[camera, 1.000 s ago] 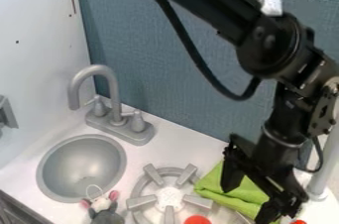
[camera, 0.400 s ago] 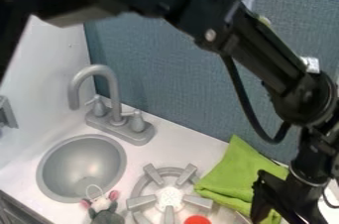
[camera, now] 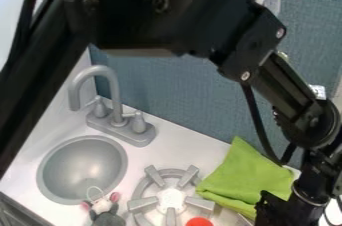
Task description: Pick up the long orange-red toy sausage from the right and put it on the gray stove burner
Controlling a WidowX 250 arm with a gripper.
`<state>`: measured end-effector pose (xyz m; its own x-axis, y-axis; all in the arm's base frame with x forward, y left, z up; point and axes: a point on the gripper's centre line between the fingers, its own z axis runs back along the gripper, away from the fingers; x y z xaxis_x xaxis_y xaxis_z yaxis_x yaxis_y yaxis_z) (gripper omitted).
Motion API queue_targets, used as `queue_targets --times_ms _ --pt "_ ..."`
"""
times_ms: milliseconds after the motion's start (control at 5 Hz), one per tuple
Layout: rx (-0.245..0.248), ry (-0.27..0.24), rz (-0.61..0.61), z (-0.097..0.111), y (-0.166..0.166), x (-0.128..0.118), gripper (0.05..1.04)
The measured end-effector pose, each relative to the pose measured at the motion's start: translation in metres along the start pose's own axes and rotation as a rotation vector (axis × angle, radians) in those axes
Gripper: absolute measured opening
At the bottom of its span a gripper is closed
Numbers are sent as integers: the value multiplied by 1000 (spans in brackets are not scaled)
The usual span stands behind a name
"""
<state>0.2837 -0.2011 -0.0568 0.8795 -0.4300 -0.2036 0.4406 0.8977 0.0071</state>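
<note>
One bright green, rumpled cloth (camera: 242, 181) here, right of the one burner (camera: 171, 199)! One black gripper (camera: 272, 212) at its near right edge, jaws' opening and hold impossible to tell. One grey toy mouse (camera: 107, 216), near left.

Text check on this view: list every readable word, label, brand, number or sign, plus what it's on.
No readable text anywhere.
White patch on the black arm: any print is too small or blurred to read.
Green cloth, faucet, sink, burner, toy mouse, blue-gray wall: no lettering, numbers or signs that I can make out.
</note>
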Motion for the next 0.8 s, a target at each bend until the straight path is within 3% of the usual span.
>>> queue_targets --times_ms 400,600,800 --pt "-5 64 8 -22 -2 7 1001" --pt "-2 84 12 -26 -1 5 945" --pt "-5 78 22 -26 -1 6 671"
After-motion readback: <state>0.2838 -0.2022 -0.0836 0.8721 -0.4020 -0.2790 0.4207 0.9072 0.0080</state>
